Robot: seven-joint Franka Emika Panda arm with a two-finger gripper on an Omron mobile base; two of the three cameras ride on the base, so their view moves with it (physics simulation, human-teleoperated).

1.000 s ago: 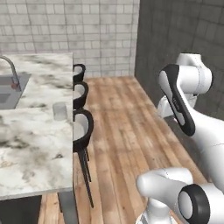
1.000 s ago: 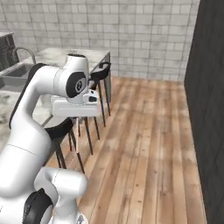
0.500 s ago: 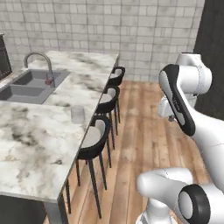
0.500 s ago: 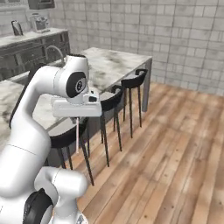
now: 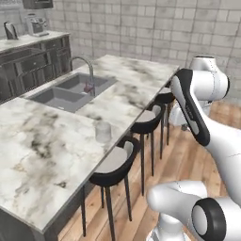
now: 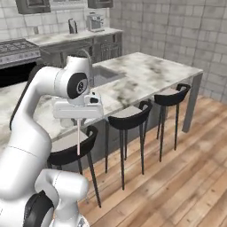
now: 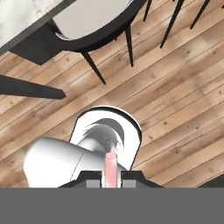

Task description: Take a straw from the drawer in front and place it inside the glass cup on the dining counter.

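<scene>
Wooden floor (image 7: 183, 87) lies below us, stools (image 6: 128, 116) lining the dining counter (image 5: 42, 146). Our gripper (image 7: 110, 180) is clenched on the straw (image 6: 78, 138), which hangs upright between the fingers (image 7: 92, 183); the glass cup (image 5: 103, 131) stands well apart.

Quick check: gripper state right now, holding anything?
Gripper: closed on the straw, which hangs straight down from it over the floor beside the stools.

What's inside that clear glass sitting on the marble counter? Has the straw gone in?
The glass cup on the dining counter looks empty, showing just marble through it. The straw hangs from the gripper, out over the floor beside the stools. Its top end is hidden between the fingers.
</scene>
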